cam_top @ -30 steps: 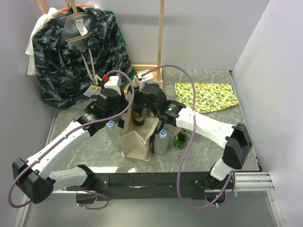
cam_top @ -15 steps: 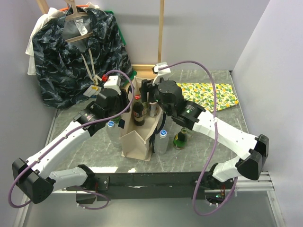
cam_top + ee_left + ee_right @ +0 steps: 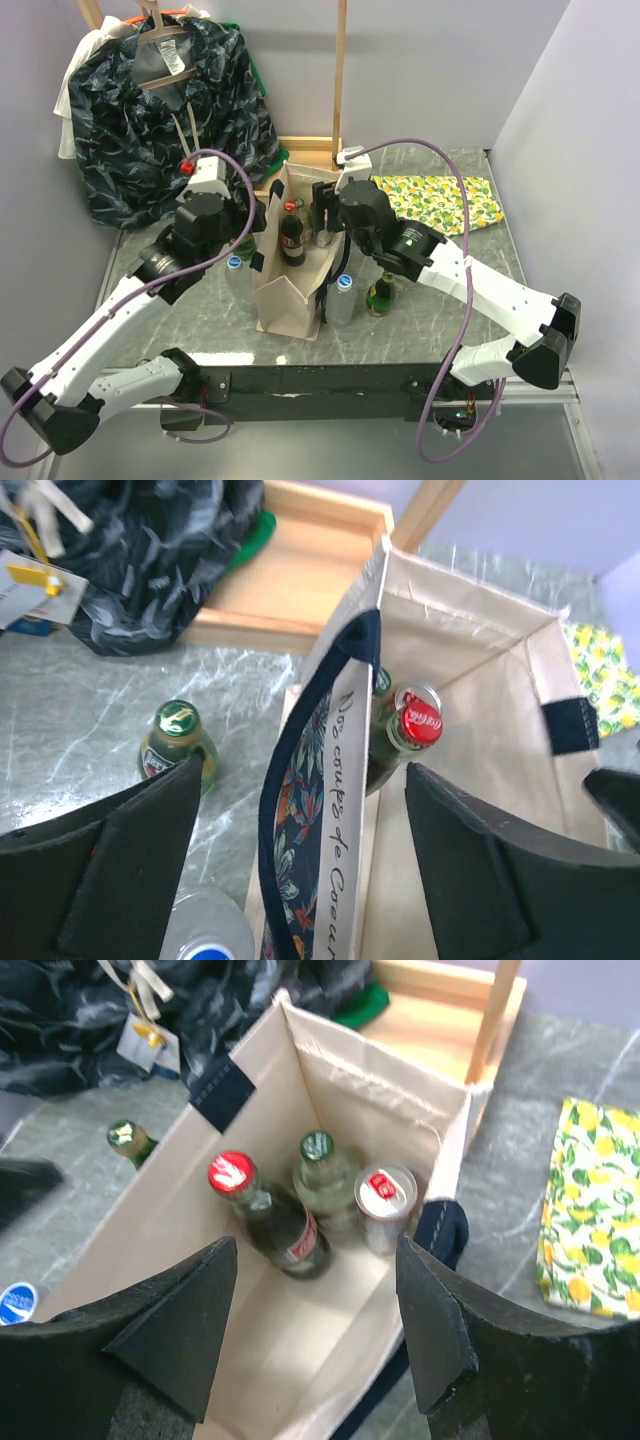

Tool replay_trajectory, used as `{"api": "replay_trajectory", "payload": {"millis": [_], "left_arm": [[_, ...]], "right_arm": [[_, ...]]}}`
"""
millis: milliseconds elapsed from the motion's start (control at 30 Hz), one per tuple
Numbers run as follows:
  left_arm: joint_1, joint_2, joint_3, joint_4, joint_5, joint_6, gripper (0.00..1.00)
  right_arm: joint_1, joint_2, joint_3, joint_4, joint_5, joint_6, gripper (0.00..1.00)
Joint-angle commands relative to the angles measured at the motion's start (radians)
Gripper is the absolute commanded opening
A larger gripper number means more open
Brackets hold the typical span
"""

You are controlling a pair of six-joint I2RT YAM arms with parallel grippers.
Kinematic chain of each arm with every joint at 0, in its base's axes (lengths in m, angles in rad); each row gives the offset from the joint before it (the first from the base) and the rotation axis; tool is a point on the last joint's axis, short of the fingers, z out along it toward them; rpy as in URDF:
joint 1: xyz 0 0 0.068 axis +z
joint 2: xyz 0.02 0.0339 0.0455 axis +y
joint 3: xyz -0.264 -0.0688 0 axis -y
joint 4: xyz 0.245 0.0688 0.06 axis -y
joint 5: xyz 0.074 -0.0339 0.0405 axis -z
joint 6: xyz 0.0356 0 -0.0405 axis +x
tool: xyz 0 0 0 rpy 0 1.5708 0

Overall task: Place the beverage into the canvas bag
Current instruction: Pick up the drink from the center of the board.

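The beige canvas bag point(image 3: 285, 300) stands upright at the table's middle. Inside it are a red-capped cola bottle point(image 3: 275, 1220), a clear green-capped bottle point(image 3: 325, 1175) and a silver can point(image 3: 385, 1200). My left gripper point(image 3: 305, 780) is open and straddles the bag's left wall point(image 3: 345, 740) and its dark strap, touching neither; from above, the left gripper point(image 3: 240, 232) is at the bag's left side. My right gripper point(image 3: 315, 1260) hangs open and empty over the bag's mouth; from above, the right gripper point(image 3: 322, 210) sits at the bag's back right.
A green bottle point(image 3: 178, 742) and a blue-capped water bottle point(image 3: 235, 270) stand left of the bag. Another water bottle point(image 3: 343, 298) and a green bottle point(image 3: 380, 292) stand to its right. A lemon-print cloth point(image 3: 435, 203) lies back right, and a dark garment point(image 3: 150, 110) hangs back left by a wooden frame point(image 3: 340, 70).
My right gripper has drawn back to the right off the cola bottle, which stays in the bag. My left gripper has opened wide and pulled back left from the bag's edge.
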Motion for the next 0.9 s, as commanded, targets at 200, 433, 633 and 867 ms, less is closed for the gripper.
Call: {"api": "replay_trajectory", "payload": {"millis": [200,433,633,867], "left_arm": [[0.005,-0.129,-0.024,-0.094,-0.069,-0.064,0.97],[0.005,-0.179,-0.011,-0.247,-0.072,-0.129,0.98],[0.005,-0.132,0.008,-0.39,-0.043,-0.176,0.91],[0.005,-0.106,-0.027,-0.415,0.009,-0.193,0.9]], "right_arm": [[0.006,-0.061,0.001,-0.139,0.035,0.091,0.72],[0.006,-0.097,-0.04,-0.179,0.032,0.129,0.71],[0.008,-0.113,-0.061,-0.187,0.016,0.144,0.72],[0.006,-0.124,-0.089,-0.17,-0.002,0.155,0.71]]}}
